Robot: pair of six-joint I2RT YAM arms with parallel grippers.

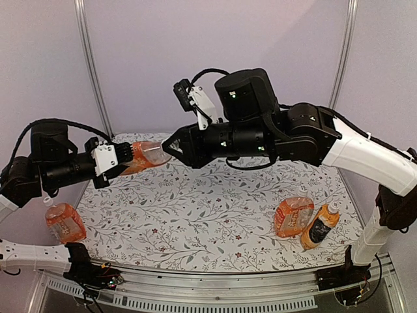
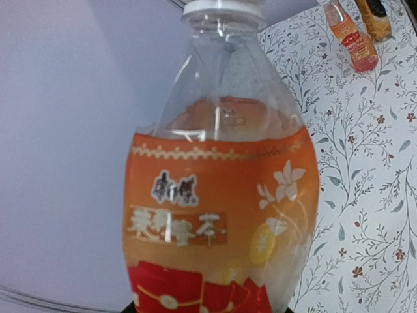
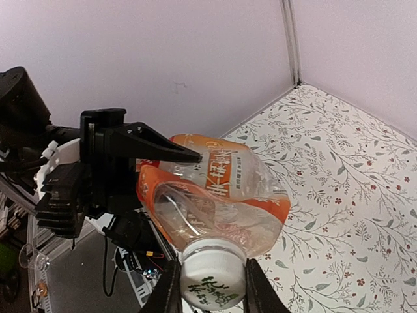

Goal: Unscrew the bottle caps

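Gripping hand (left): the left hand (image 1: 127, 160) is seen at the left of the overhead frame, clamped on the labelled body of the held bottle (image 1: 148, 155). The plastic is dented where it is squeezed, as shown left of centre in the right wrist view.
Held bottle: it is held lying sideways above the worktop (image 1: 195, 225), in the upper middle-left of the overhead frame, with its neck turned toward the frame's centre. An orange label with white characters is wrapped around it.
Cap: the white cap (image 3: 210, 279) is still on the neck, at the bottom centre of the right wrist view. Green print is borne on its top.
Right hand: the right hand (image 1: 167, 149) is placed at the bottle's mouth near the centre of the overhead frame. Its two fingers (image 3: 171, 293) are pressed against opposite sides of the cap, so the hand is closed on it.
Other bottles: a left-side bottle (image 1: 64, 222) is seen tilted at the lower left of the overhead frame, beside the worktop's left border. A plain orange bottle (image 1: 293, 216) and a dark-labelled bottle (image 1: 319, 227) are laid just beside each other at the lower right, well apart from the held bottle. The latter is topped by a second white cap (image 1: 333, 207).
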